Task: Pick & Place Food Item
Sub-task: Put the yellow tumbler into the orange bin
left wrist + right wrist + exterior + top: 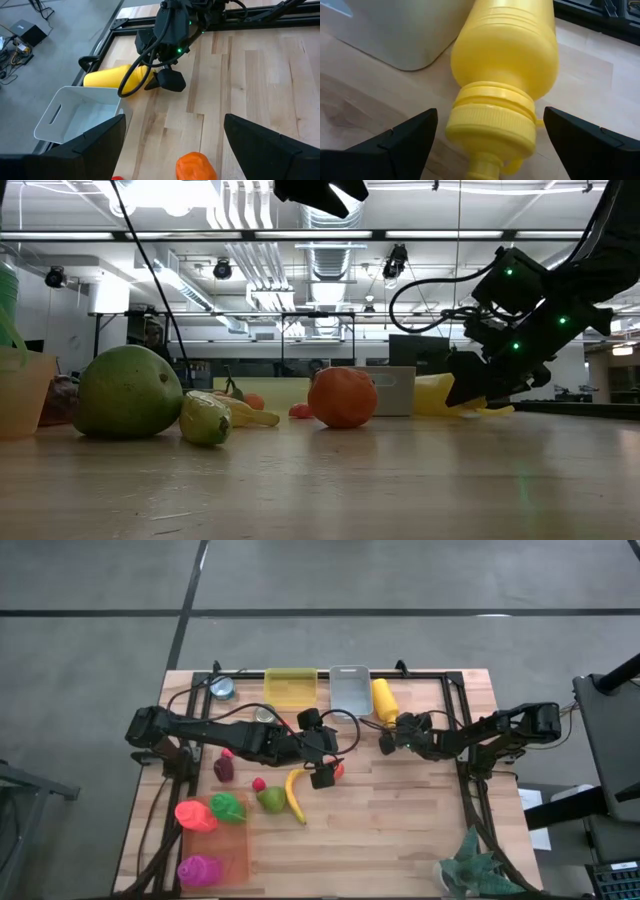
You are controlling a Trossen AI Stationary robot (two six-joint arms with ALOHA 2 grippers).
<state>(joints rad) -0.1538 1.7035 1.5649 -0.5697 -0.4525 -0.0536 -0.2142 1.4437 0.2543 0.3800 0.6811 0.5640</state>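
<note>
A yellow squeeze bottle [505, 55] lies on its side at the table's far edge, next to a white bin [75, 115], its cap [492, 125] pointing toward my right gripper [490, 150]. That gripper [390, 738] is open and low over the table, with one finger on each side of the cap end and a gap showing on both sides. My left gripper [175, 145] is open and hangs high above the table's middle [322, 768], over an orange fruit [196, 166] resting on the wood.
A yellow bin [290, 685] stands left of the white bin. A banana [295, 795], a green pear [270, 800], small red and purple pieces and two cans lie left of centre. An orange tray [235, 850] at the near left holds more toy food. The near right corner holds a green leafy plant.
</note>
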